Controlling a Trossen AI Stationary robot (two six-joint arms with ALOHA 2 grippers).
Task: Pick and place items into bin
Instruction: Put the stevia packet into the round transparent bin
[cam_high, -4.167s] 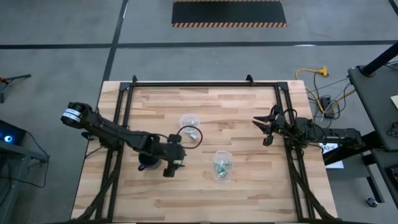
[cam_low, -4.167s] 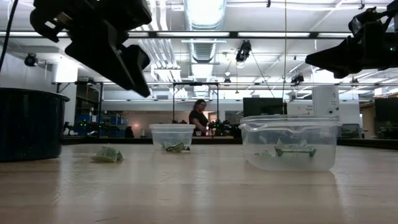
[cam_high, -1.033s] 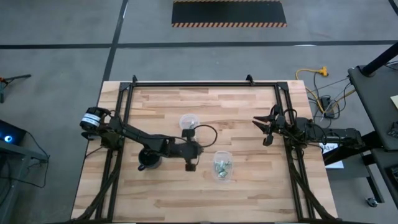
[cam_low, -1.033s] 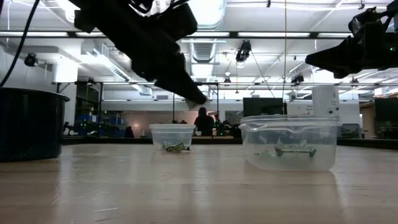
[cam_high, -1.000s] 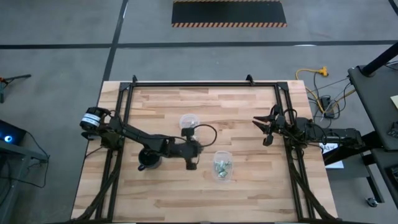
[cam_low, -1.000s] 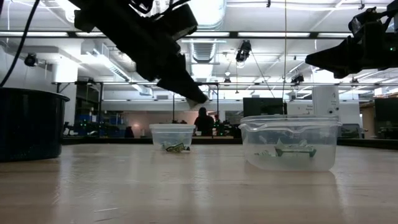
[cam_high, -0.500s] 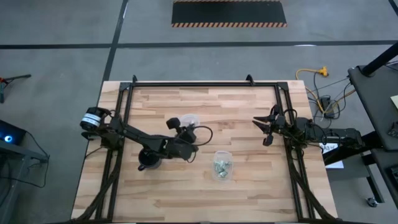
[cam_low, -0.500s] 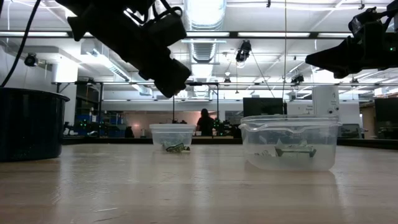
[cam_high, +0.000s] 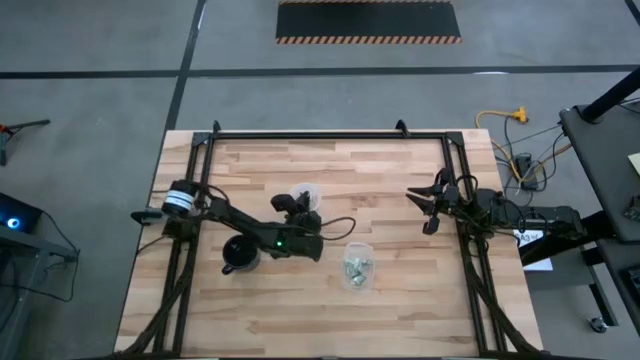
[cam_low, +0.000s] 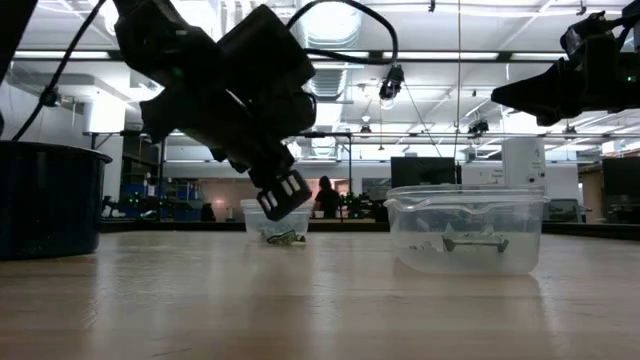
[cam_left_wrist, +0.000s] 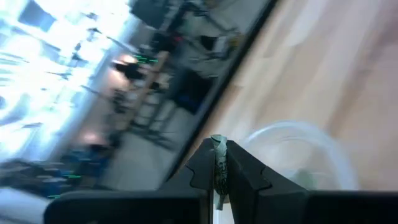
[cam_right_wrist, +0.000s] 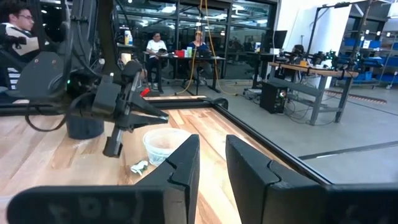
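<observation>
From above I see my left gripper (cam_high: 297, 205) poised over the small clear tub (cam_high: 309, 193) near the middle of the tabletop (cam_high: 400, 300). On its wrist camera the fingers (cam_left_wrist: 239, 171) are pinching a tiny pale green piece (cam_left_wrist: 218, 163), held over the tub's rim. More pale pieces (cam_high: 356, 267) lie in the second clear tub (cam_high: 357, 266), closer to the front edge, and one lies on the wood just beside the small tub (cam_right_wrist: 139, 166). The black mug (cam_high: 238, 254) stands left of both tubs. My right gripper (cam_high: 422, 205) waits near the right edge, its fingers spread.
</observation>
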